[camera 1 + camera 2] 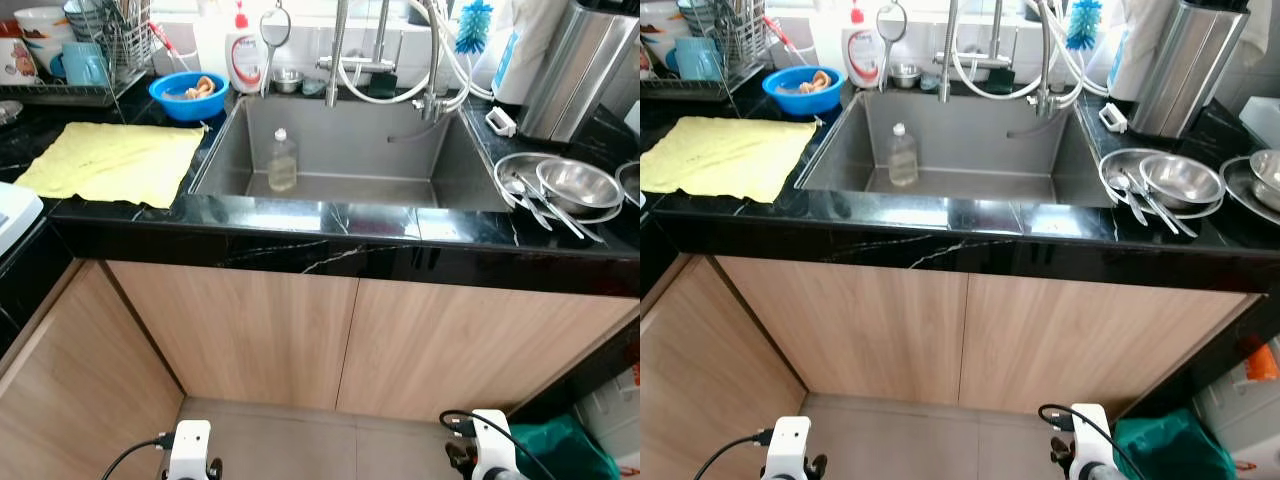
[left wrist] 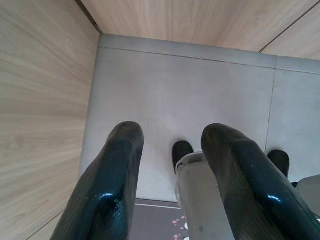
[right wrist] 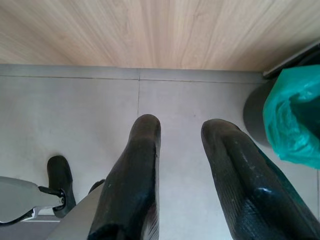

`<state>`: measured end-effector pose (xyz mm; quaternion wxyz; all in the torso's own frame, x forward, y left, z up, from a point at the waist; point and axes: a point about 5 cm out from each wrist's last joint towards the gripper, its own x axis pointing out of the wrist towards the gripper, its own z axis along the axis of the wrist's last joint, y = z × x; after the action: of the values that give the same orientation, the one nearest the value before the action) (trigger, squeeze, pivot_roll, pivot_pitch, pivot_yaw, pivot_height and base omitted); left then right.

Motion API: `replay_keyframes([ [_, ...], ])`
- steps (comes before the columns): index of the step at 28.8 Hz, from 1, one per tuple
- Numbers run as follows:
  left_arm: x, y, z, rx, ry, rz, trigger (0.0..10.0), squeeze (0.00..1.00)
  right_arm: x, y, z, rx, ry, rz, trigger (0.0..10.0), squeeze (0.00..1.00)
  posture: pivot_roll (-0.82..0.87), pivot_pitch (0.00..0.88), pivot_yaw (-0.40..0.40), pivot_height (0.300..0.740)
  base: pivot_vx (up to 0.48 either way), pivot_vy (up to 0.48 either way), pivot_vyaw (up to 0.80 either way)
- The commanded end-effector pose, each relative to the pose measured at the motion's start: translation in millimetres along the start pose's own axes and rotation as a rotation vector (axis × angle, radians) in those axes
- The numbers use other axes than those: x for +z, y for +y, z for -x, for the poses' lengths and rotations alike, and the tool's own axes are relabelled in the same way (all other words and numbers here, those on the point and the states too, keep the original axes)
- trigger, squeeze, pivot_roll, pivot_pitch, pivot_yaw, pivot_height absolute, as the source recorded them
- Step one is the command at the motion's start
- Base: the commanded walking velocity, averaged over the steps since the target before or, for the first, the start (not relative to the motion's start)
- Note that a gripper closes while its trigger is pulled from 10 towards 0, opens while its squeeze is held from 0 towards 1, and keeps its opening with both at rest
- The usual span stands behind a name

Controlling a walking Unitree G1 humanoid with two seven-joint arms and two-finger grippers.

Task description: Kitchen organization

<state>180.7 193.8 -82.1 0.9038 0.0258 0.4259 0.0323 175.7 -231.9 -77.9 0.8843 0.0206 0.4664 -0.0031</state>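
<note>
I face a black stone counter (image 1: 330, 222) with a steel sink (image 1: 350, 150). A clear plastic bottle (image 1: 282, 160) stands upright in the sink basin. Steel bowls and spoons (image 1: 560, 190) are stacked on the counter to the right. A yellow cloth (image 1: 112, 160) lies flat on the left. A blue bowl (image 1: 186, 95) sits behind it. Both arms hang low by the cabinet. My left gripper (image 2: 170, 137) is open above the grey floor, holding nothing. My right gripper (image 3: 180, 131) is open over the floor too, empty.
A dish rack (image 1: 75, 50) with cups stands at the back left. A soap bottle (image 1: 243, 55), faucet hoses (image 1: 400, 60) and a steel canister (image 1: 580, 60) line the back. Wooden cabinet doors (image 1: 350, 340) are below. A green bag (image 3: 295, 120) lies at the lower right.
</note>
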Motion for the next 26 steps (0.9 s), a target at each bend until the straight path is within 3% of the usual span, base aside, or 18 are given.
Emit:
replay_keyframes([
  [1, -3.5, 1.1, 0.7, -0.003, 0.015, -0.007, 10.0, 0.00, 3.1, -2.0, 0.0, -0.007, -0.009, -0.004, 10.0, 0.00, -0.03, 0.000, -0.036, 0.706, 0.259, 0.000, 0.00],
  [8, -4.5, 1.5, 1.0, -0.003, 0.017, -0.010, 10.0, 0.00, 1.9, -1.9, 0.2, -0.010, -0.009, -0.008, 10.0, 0.00, -0.03, 0.000, -0.035, 0.706, 0.268, 0.000, 0.00],
  [12, -0.4, 1.2, 1.3, -0.012, -0.030, -0.075, 10.0, 0.00, 3.0, -2.9, 0.8, -0.039, -0.051, -0.023, 10.0, 0.00, -0.06, 0.000, -0.030, 0.706, 0.000, 0.000, 0.00],
  [26, -4.0, -1.8, 3.2, -0.007, -0.051, -0.113, 10.0, 0.00, -0.4, -0.9, 2.2, -0.076, -0.118, -0.061, 10.0, 0.00, -0.09, 0.000, -0.024, 0.706, 0.000, 0.000, 0.00],
])
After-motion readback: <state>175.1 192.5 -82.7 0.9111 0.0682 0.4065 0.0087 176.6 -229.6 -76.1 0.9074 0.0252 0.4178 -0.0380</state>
